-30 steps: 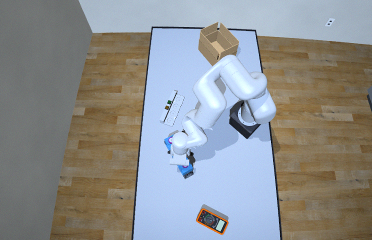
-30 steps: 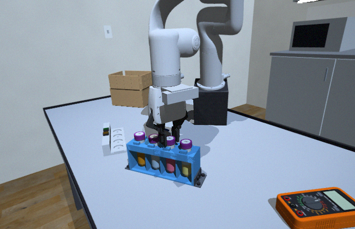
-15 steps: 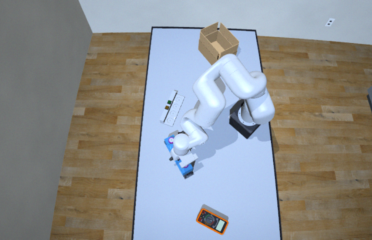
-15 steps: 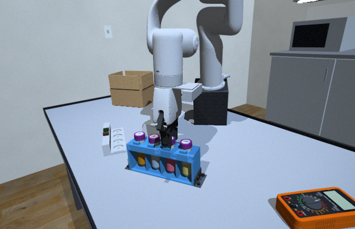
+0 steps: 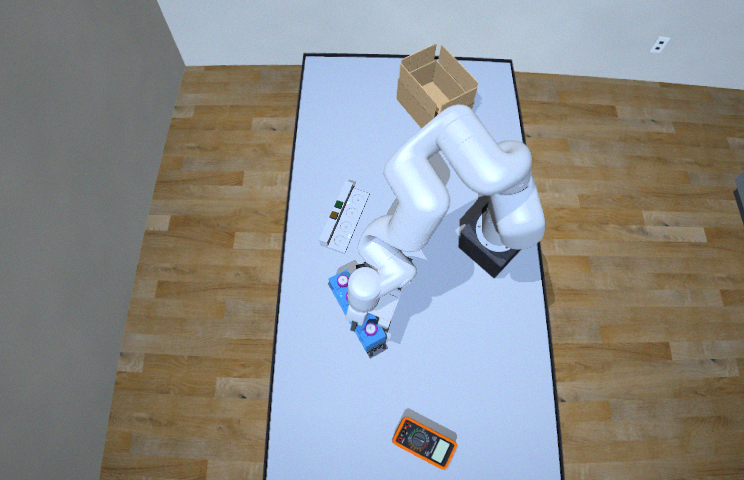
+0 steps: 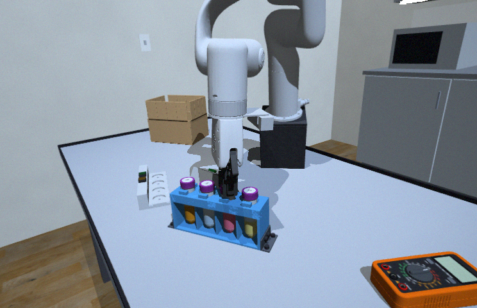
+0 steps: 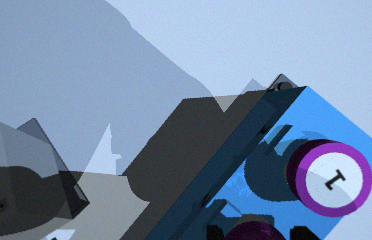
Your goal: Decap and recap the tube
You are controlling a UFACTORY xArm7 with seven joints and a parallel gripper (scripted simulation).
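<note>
The arm reaches straight down over a blue tube rack (image 6: pixel 217 212) on the tabletop (image 6: pixel 318 217), and its jaws are pinching the cap of tube 2 (image 7: pixel 254 232). In the exterior view that is the third place from the left, and the dark fingers hide most of the cap there. In the wrist view its purple top shows at the bottom edge, between the two dark fingertips. It sits level with the other caps, at the mouth of its tube; whether it is loose cannot be told.

The cap marked 1 (image 7: pixel 333 179) stands just beside it, on the rack's right end in the exterior view. Two more purple caps (image 6: pixel 187 182) (image 6: pixel 206 186) sit on the tubes to the left.

The white cap tray (image 6: pixel 157 188) lies just left of and beyond the rack, with all its nests bare and both lamps (image 6: pixel 141 176) dim. An orange meter (image 6: pixel 427 276) lies near right, and a cardboard box (image 6: pixel 175 119) stands at the far end
</note>
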